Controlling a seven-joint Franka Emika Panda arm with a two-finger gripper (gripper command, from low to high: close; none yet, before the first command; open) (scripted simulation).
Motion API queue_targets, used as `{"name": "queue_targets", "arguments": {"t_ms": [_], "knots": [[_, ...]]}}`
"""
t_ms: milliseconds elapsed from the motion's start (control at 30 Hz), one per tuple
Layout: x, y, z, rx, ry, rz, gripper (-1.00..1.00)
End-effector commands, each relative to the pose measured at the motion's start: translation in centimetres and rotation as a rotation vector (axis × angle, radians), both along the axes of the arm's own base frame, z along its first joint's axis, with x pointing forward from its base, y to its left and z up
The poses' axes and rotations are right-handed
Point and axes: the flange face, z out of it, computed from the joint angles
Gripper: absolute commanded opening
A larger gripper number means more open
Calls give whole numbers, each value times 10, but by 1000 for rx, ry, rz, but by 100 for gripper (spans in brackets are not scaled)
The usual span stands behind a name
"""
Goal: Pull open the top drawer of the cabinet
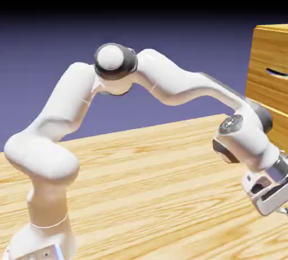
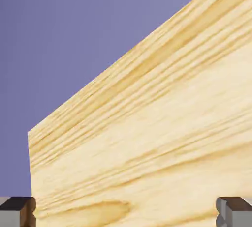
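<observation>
I see one end effector (image 1: 279, 205), jaws spread wide and empty, low over one counter (image 1: 140, 169). One cabinet (image 1: 269, 79) stands above and beyond it; its top drawer (image 1: 270, 56) is closed.

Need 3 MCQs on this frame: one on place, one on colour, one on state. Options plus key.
1. Where does the honey-coloured wood-grain cabinet stand in the exterior view?
A. right edge
B. left edge
C. centre

2. What colour is the backdrop?
A. green
B. blue-violet
C. red

3. How is the white arm's grey two-finger hand?
A. shut on a handle
C. holding a cube
B. open, empty

Key:
1 A: the cabinet shows only at the exterior view's right edge, beyond the arm.
2 B: blue-violet fills the area behind the pale wood-plank tabletop in both views.
3 B: in the hand view the fingertips sit far apart with nothing between them.
</observation>
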Motion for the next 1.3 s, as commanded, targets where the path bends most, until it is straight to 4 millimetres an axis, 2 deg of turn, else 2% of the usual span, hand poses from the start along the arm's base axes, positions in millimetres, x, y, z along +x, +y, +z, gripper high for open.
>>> {"name": "queue_targets", "arguments": {"t_ms": [0,167,267,333,433,533,700,733,767,1133,1167,1267], "knots": [[7,2,8,-12,-34,-10,0],[46,31,50,-70,-216,-11,0],[73,64,76,-98,-328,29,0],[92,94,91,-111,-400,72,0],[120,148,110,-120,-502,161,0],[146,214,122,-114,-591,275,0],[176,347,119,-68,-695,510,0],[179,366,117,-59,-704,543,0],[179,366,117,-59,-704,543,0],[229,366,117,-59,-704,543,0],[229,366,117,-59,-704,543,-100],[221,366,117,-59,-704,543,-100]]}}
